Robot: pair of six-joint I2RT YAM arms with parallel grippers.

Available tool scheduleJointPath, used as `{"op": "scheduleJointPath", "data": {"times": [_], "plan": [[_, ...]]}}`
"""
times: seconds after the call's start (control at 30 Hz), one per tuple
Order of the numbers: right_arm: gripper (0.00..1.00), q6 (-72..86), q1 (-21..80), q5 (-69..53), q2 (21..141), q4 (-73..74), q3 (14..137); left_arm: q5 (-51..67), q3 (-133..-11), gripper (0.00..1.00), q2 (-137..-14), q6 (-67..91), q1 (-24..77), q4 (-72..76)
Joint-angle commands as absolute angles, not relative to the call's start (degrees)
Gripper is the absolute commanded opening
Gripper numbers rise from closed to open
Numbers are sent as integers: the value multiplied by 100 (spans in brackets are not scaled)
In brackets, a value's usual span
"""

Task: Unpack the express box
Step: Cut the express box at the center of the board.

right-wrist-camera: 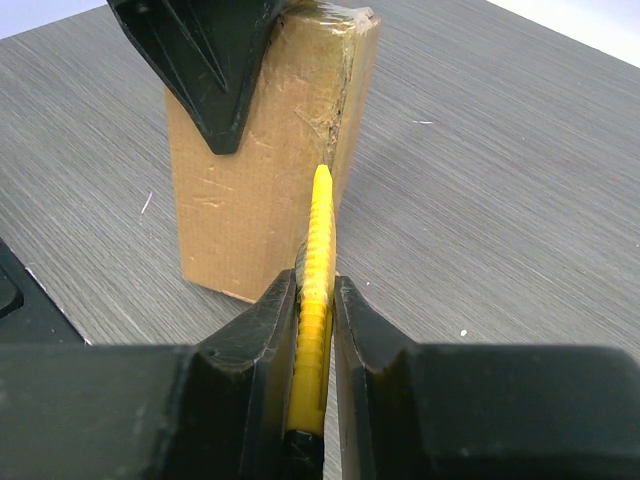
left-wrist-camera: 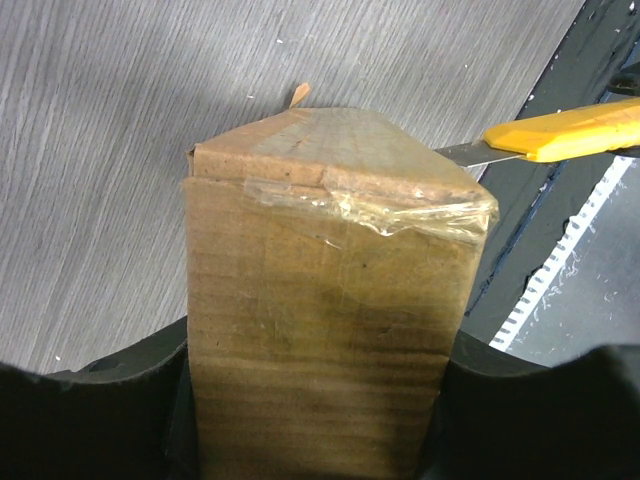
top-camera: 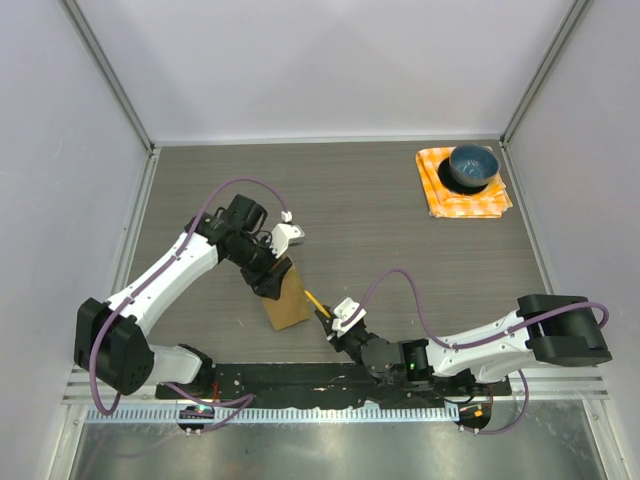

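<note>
The express box (top-camera: 285, 297) is a small brown cardboard carton held up in my left gripper, its seams covered with clear tape (left-wrist-camera: 400, 215). My left gripper (top-camera: 272, 278) is shut on the box's upper part; its fingers flank the carton in the left wrist view (left-wrist-camera: 315, 400). My right gripper (top-camera: 330, 322) is shut on a yellow utility knife (right-wrist-camera: 318, 270). The knife's tip rests against the box's taped edge (right-wrist-camera: 345, 110), and its metal blade shows beside the box's corner in the left wrist view (left-wrist-camera: 465, 153).
A blue bowl (top-camera: 472, 166) sits on an orange checked cloth (top-camera: 470, 203) at the far right. The black base rail (top-camera: 320, 385) runs along the near edge. White walls enclose the table on three sides.
</note>
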State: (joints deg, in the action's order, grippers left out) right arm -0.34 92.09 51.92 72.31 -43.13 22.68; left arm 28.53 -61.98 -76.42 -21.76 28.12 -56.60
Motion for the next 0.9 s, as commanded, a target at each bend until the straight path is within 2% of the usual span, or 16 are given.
{"op": "scheduleJointPath", "data": {"times": [0.0, 0.87], "plan": [[1, 193, 9193, 5142, 7119, -4509, 2320, 2953, -6196, 0, -7515, -2241, 2839, -5599], [1, 184, 9097, 5194, 7163, -4315, 2320, 3059, -6196, 0, -7418, -2233, 2936, -5739]]}}
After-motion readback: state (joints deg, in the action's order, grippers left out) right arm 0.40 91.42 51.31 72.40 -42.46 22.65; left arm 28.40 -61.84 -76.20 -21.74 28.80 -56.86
